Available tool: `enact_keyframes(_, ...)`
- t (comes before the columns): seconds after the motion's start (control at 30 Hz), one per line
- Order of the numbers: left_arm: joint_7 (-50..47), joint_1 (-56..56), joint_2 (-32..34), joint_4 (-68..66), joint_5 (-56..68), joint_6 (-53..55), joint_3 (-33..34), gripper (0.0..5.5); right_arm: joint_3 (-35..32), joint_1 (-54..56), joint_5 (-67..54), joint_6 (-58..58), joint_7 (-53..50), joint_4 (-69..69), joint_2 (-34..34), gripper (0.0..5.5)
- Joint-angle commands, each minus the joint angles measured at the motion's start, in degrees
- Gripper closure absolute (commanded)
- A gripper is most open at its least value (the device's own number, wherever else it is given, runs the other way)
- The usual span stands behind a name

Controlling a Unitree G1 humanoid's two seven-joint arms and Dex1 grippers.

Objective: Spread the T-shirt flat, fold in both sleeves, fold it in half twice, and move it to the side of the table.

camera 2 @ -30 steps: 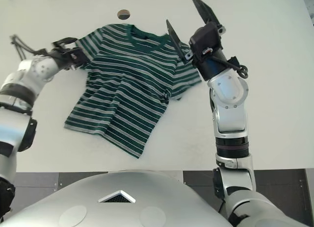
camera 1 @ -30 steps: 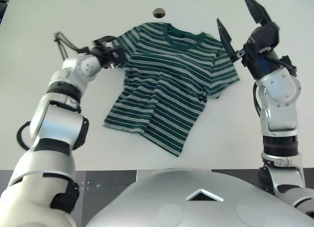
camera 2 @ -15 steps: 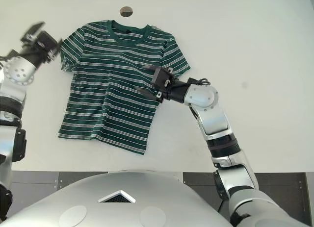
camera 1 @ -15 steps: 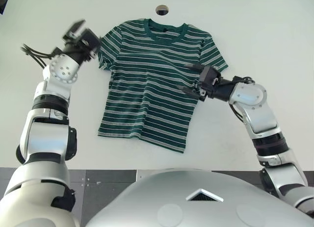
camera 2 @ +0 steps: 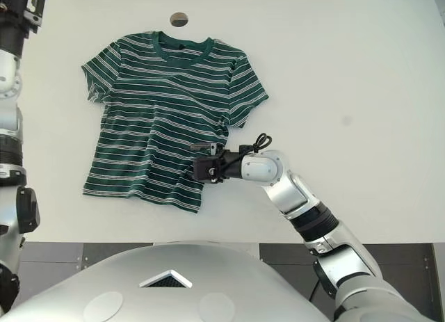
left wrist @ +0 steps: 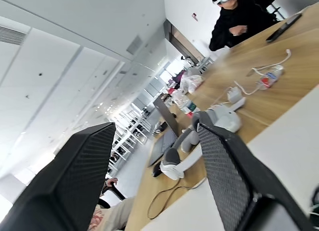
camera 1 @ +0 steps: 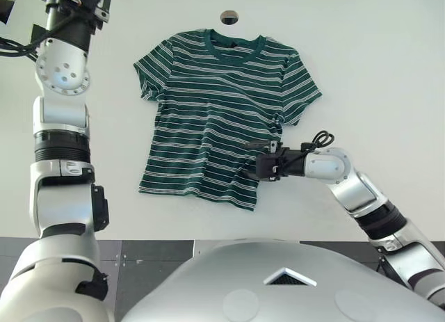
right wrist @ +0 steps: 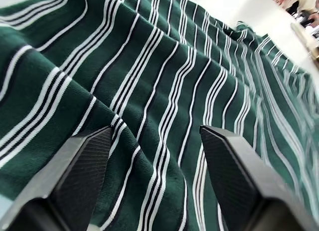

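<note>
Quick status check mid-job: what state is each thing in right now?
T-shirt: spread open on the table, sleeves unfolded, slightly wrinkled.
Right gripper: open, low at the shirt's lower side edge.
Left gripper: open, raised away from the shirt.

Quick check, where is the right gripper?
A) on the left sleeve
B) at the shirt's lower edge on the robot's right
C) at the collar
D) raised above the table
B: the right gripper lies low at the T-shirt's lower right edge, fingers apart over the striped fabric.
</note>
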State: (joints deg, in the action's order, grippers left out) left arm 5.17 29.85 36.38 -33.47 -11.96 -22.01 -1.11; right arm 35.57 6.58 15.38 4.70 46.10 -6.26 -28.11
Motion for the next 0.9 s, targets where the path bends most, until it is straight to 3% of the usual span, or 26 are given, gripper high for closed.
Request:
enact_keyframes(0.03, 1.1, 0.0, -0.4, 2.5, 0.5, 2.2, 1.0, 2.43, -2.1, -3.7, 1.8, -3.5, 8.9, 0.8, -14.0, 2.28)
enact_keyframes(0.17, 1.6, 0.0, -1.2, 4.3, 0.8, 3.3, 1.2, 2.43, -7.6, -6.8, -6.1, -3.0, 20.3, -4.3, -28.5, 2.28)
enact_keyframes(0.27, 2.1, -0.2, -1.8, 4.7, 0.9, 3.8, 1.1, 2.43, -9.5, -8.4, -9.6, -3.7, 22.9, -6.2, -31.8, 2.28)
enact_keyframes(0.47, 4.3, -3.6, -1.8, 7.1, 2.5, 5.2, 2.5, 2.43, -11.3, -7.9, -11.9, -5.4, 21.8, -8.3, -29.6, 2.28)
enact_keyframes(0.63, 11.6, -12.6, -4.4, 14.5, 11.1, 11.6, 3.9, 2.43, -17.2, -6.0, -21.1, -10.7, 21.8, -13.5, -28.0, 2.28)
enact_keyframes(0.77, 21.3, -28.0, -5.1, 30.4, 24.1, 27.3, 5.1, 2.43, -24.8, -3.7, -36.0, -19.0, 24.1, -18.2, -27.6, 2.28)
enact_keyframes(0.9, 25.0, -36.2, -4.0, 39.8, 34.9, 46.3, 8.1, 2.43, -24.9, -4.5, -38.5, -22.2, 23.1, -19.1, -26.4, 2.28)
